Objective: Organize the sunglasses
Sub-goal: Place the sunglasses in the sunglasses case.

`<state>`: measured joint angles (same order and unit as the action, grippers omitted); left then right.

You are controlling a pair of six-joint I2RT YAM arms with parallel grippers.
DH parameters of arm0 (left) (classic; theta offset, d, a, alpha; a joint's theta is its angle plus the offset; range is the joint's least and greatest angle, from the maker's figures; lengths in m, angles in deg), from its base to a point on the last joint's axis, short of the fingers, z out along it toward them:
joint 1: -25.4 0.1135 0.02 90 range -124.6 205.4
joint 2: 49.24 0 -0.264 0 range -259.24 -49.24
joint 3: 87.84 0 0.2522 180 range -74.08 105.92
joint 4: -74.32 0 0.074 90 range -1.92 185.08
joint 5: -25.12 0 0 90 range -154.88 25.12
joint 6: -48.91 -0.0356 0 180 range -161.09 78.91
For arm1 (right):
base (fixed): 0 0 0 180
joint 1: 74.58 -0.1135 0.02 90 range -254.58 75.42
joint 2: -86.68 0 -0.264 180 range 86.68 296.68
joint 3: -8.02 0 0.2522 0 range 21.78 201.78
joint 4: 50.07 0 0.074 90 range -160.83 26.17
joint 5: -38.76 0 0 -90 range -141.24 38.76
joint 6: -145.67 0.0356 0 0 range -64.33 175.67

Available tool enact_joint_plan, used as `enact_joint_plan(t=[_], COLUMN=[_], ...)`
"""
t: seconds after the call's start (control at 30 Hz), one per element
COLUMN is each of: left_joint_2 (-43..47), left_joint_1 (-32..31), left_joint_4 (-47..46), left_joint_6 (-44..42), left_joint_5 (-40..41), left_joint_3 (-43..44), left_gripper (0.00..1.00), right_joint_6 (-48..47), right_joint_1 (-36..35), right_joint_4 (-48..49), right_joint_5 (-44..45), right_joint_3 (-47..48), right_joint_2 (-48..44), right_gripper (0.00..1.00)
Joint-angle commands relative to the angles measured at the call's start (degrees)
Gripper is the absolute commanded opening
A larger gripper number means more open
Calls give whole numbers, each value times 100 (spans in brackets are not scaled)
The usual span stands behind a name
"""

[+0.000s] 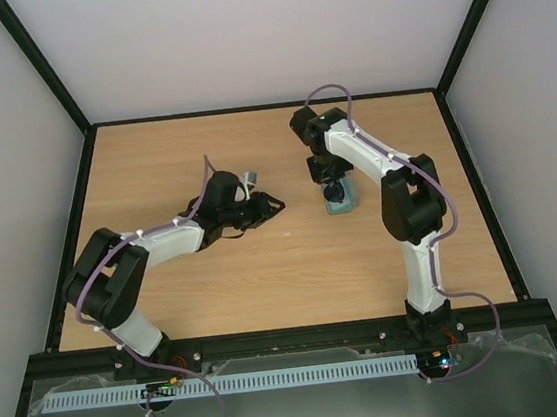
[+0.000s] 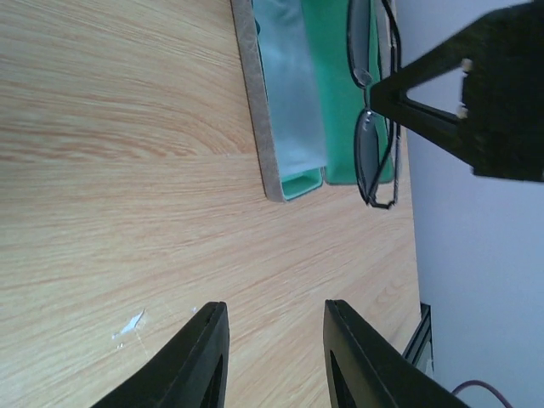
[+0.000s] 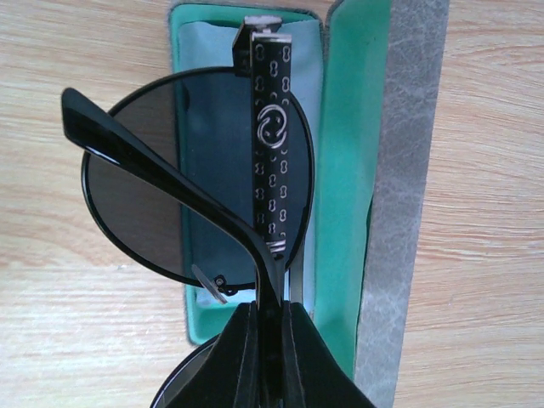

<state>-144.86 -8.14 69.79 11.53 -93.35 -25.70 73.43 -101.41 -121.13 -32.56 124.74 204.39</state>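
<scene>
The sunglasses (image 3: 153,195), with round dark lenses and folded patterned temples, hang just above the open grey case (image 3: 408,170), which has a teal lining. A pale blue cloth (image 3: 204,47) lies inside the case. My right gripper (image 3: 270,310) is shut on the sunglasses at the middle, by the bridge. In the top view it (image 1: 334,184) stands over the case (image 1: 343,205). My left gripper (image 2: 274,308) is open with nothing between its fingers, low over bare wood left of the case (image 2: 270,127). From there I see the sunglasses (image 2: 372,153) over the teal lining.
The wooden table (image 1: 265,270) is bounded by a black frame (image 1: 293,333) and white walls. A small pale scuff (image 2: 129,325) marks the wood near my left fingers. The left gripper (image 1: 268,208) sits a short way left of the case.
</scene>
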Motion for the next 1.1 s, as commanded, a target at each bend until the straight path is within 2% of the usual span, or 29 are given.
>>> enact_joint_plan(t=[0.0, 0.4, 1.07], left_joint_2=[384, 1058, 1044], left_joint_1=[3, -1, 10], left_joint_4=[256, 568, 621], left_joint_6=[-203, -313, -329], left_joint_5=[71, 228, 242], left_joint_3=[-212, -635, -585], left_gripper=[33, 37, 36], right_joint_6=[125, 149, 149], right_joint_1=[-12, -7, 11], right_joint_4=[-295, 104, 403], right_joint_5=[423, 844, 1003], right_joint_3=[216, 322, 192], right_joint_2=[331, 876, 1288], right_gripper=[1, 1, 1])
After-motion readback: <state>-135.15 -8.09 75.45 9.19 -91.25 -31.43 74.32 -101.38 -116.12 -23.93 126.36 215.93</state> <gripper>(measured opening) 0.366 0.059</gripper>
